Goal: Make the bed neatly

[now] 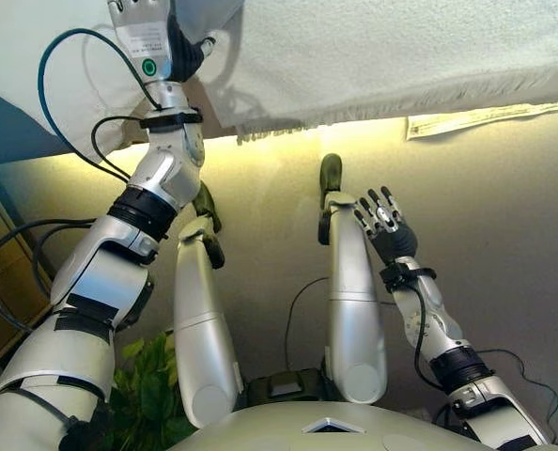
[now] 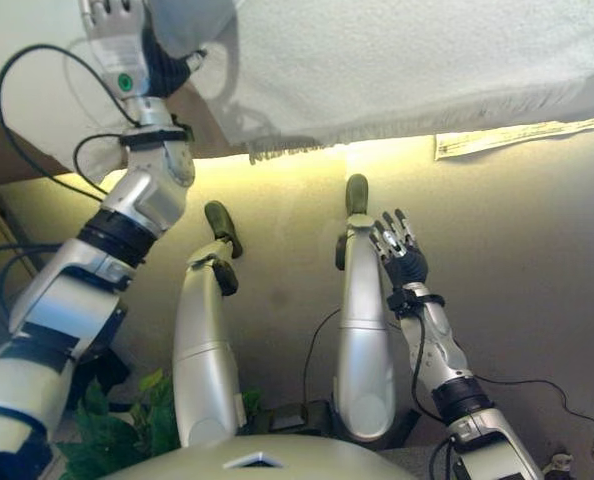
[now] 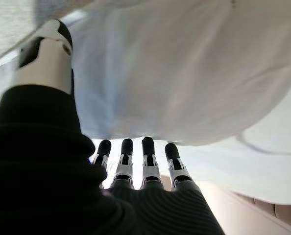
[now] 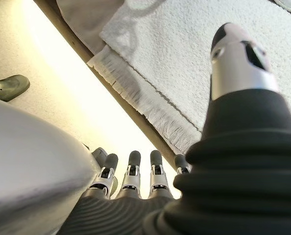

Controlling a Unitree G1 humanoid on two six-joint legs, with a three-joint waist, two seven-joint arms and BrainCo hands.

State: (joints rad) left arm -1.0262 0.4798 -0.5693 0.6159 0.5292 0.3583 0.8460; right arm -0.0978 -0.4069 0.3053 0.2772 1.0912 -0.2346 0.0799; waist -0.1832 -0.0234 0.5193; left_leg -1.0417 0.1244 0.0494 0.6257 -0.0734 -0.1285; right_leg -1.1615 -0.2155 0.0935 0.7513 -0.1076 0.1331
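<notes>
A white textured blanket [image 1: 401,56] with a fringed edge [image 1: 270,132] lies over the bed at the top of the eye views. It also shows in the right wrist view [image 4: 194,73]. Smooth white bedding [image 1: 35,66] lies to its left. My left hand [image 1: 152,42] is raised onto the bed at the upper left. In its wrist view its straight fingers [image 3: 148,156] reach against a bulging white cloth [image 3: 184,73], and nothing is gripped. My right hand [image 1: 384,224] hangs open and empty above the floor, short of the bed's edge.
A bright strip of light runs along the floor under the bed's edge [image 1: 373,132]. A pale paper strip [image 1: 476,117] lies on the floor at the right. A green plant [image 1: 147,385] and a wooden piece of furniture [image 1: 2,282] stand at the lower left.
</notes>
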